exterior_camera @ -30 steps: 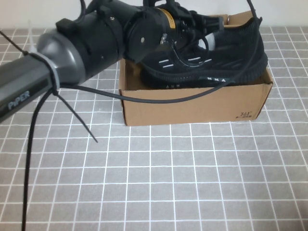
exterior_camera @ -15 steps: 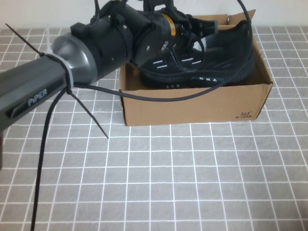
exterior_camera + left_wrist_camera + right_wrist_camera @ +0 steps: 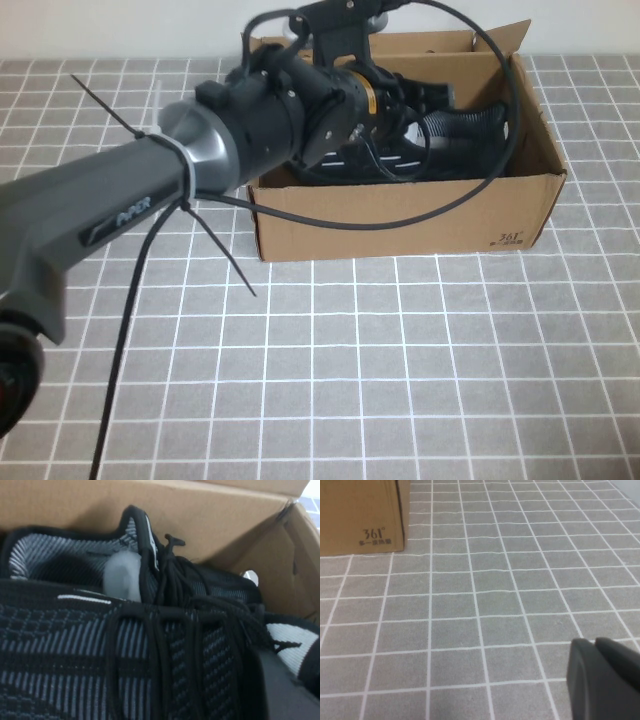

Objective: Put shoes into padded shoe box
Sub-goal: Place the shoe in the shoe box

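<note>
The brown cardboard shoe box (image 3: pixel 400 215) stands at the back of the table. My left gripper (image 3: pixel 415 108) reaches into it from the left and is shut on a black knit sneaker (image 3: pixel 470 128), which lies low inside the box. In the left wrist view this laced sneaker (image 3: pixel 150 670) fills the front, with one finger (image 3: pixel 287 692) against it. A second sneaker (image 3: pixel 55 560) with grey lining lies behind it by the box wall (image 3: pixel 200 510). My right gripper (image 3: pixel 605 680) is shut and empty above the table, right of the box corner (image 3: pixel 360 515).
The grey tablecloth with white grid lines (image 3: pixel 400 370) covers the table in front of the box. The left arm's black cable (image 3: pixel 380 215) loops over the box front, and cable-tie tails (image 3: pixel 220 250) stick out from the arm.
My left arm has moved forward and down. The sneaker it holds has gone from above the box rim to low inside the box.
</note>
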